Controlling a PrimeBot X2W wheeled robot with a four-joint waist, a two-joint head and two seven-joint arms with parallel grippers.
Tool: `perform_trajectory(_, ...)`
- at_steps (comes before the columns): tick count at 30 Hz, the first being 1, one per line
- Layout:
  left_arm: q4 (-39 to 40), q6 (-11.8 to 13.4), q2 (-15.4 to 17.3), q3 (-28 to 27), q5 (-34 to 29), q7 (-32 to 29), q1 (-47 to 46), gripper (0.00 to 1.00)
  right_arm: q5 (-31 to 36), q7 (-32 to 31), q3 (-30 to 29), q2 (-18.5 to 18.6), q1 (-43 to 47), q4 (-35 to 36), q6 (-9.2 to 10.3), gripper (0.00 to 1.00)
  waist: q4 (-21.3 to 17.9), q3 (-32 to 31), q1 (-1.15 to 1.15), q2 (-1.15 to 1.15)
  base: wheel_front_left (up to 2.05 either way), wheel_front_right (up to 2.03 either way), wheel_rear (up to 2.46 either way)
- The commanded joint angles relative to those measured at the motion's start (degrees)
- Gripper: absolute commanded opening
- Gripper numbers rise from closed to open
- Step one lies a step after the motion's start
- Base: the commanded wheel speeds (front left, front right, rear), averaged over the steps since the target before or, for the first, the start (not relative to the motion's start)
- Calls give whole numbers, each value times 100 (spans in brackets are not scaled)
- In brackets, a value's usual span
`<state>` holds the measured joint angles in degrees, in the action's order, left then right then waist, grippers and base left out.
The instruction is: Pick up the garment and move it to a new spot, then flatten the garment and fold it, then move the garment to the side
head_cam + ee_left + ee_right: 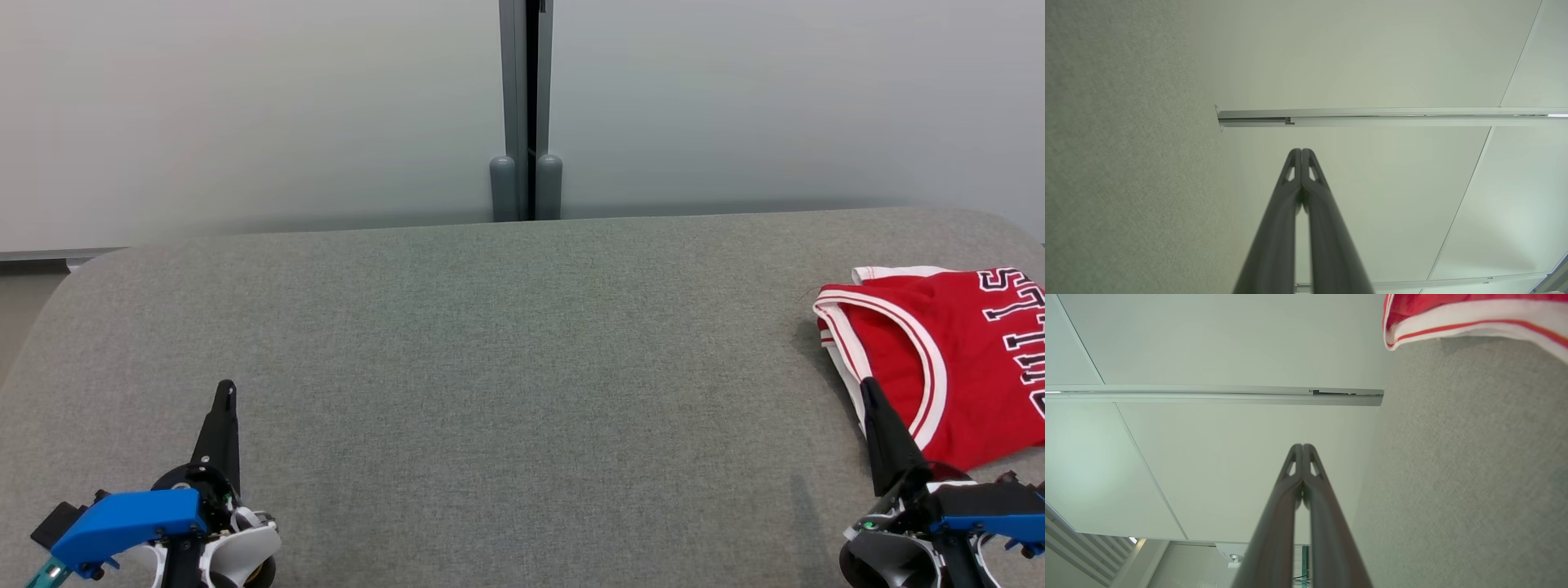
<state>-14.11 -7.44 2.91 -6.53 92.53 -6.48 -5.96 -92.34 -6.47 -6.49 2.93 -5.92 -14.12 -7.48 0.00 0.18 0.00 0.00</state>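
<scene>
Both grippers sat low and near me, left (226, 389) and right (867, 385), each with fingers pressed together on nothing. The jersey (939, 367) lay at the pad's (506, 343) right edge, with the right tip overlapping its trim. I figured swinging that arm could snag the trim and drag the jersey off. Its right side was cut off, and I couldn't tell whether the tip touched it.

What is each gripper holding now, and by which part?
Nothing. The left gripper and right gripper are both shut and empty; the red jersey lies loose on the gray surface.
</scene>
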Motion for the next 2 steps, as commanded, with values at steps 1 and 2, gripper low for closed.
perform_trajectory(1, 11, -29, -8, -21, -14, -16, -57, 0, -13, -12, -10, -10, -74, -10, -2, 0, 0, 0, 0, 0, 0, 0, 0)
perform_trajectory(2, 11, -29, -8, -22, -14, -17, -57, 0, -13, -12, -10, -10, -74, -10, -2, 0, 0, 0, 0, 0, 0, 0, 0)
